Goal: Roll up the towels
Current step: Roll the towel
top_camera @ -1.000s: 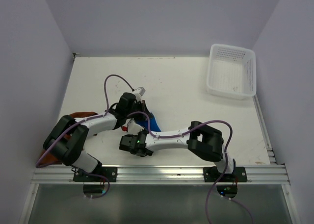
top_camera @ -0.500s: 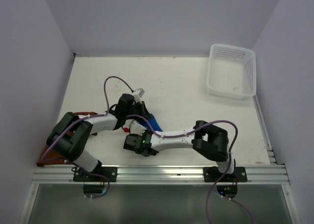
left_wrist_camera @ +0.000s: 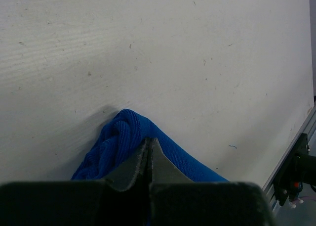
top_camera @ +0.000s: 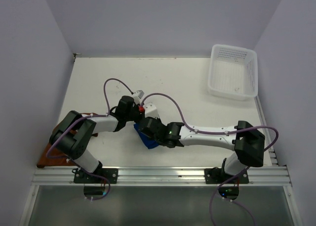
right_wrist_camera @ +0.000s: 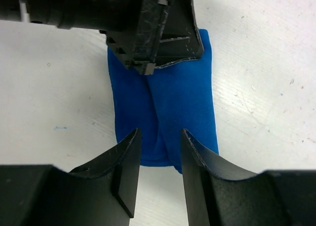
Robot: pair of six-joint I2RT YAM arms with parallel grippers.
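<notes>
Towels: two lie on the white table (top_camera: 197, 87), a blue towel (right_wrist_camera: 182, 102) and a brown towel (top_camera: 47, 159), well apart from each other.
Blue towel: it lies near the front of the table, left of centre, just where the two wrists meet. In the right wrist view it is a narrow band lying flat, with a soft ridge running down the middle along its length.
Brown towel: it lies flat at the near left corner of the table, just beside the metal rail (top_camera: 163, 175). The elbow of the left arm hides part of it.
Left gripper (left_wrist_camera: 149, 143): its fingers are pressed together with no gap. Their tips rest on the blue towel at the middle ridge, toward the end of the band farther from the right wrist. Whether a pinch of cloth sits between them cannot be told.
Right gripper (right_wrist_camera: 159, 133): its jaws stand parted with nothing between them. It hangs over the other end of the blue towel, one finger to each side of the ridge. Whether the tips touch the cloth cannot be told.
Arms: the left arm reaches in from the left. The right arm stretches low across the front of the table from the right. The two grippers face each other along the blue towel, close together.
Basket (top_camera: 231, 92): white and perforated, it stands at the far right corner of the table, well apart from both towels and both grippers.
</notes>
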